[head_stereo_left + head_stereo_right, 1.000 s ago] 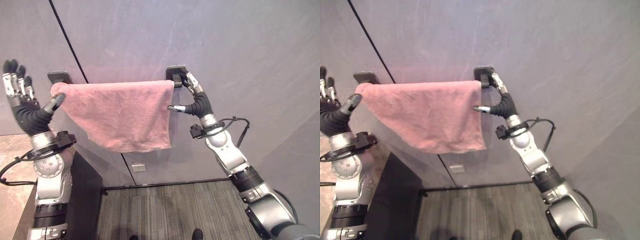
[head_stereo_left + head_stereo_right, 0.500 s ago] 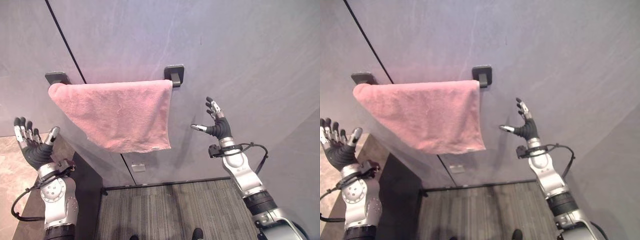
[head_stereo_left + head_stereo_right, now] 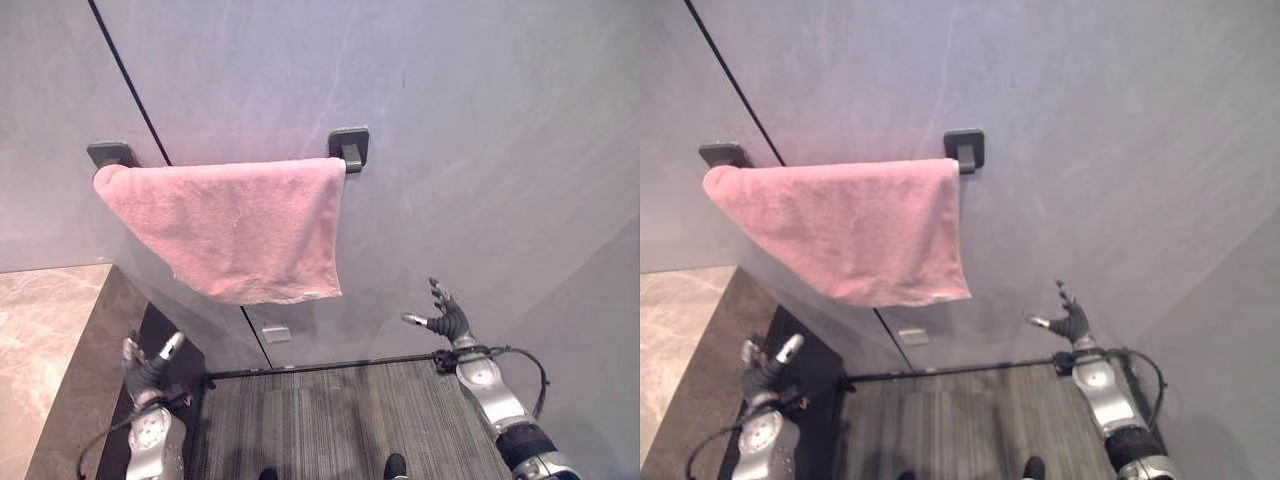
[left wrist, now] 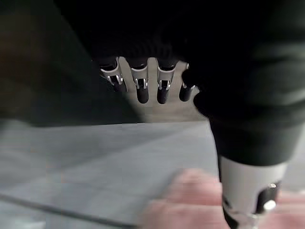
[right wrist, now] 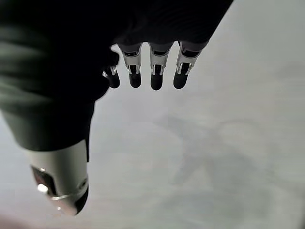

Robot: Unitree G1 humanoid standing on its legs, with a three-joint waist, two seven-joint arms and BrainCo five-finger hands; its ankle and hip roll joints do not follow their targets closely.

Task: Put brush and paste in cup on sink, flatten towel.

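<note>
Grey wall (image 3: 480, 120), pink towel (image 3: 235, 225) hanging, hands (image 3: 447, 320) open, empty

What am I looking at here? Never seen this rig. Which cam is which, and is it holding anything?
It is a humanoid robot with two silver arms. The two wide pictures come from a stereo camera on its head, facing a grey wall. A pink towel hangs spread over a rail between two dark brackets. The left hand and right hand are low, apart from the towel, fingers straight, holding nothing. The two close pictures come from wrist cameras looking along each hand: the left one catches the towel past its fingers, the right one the bare wall.
</note>
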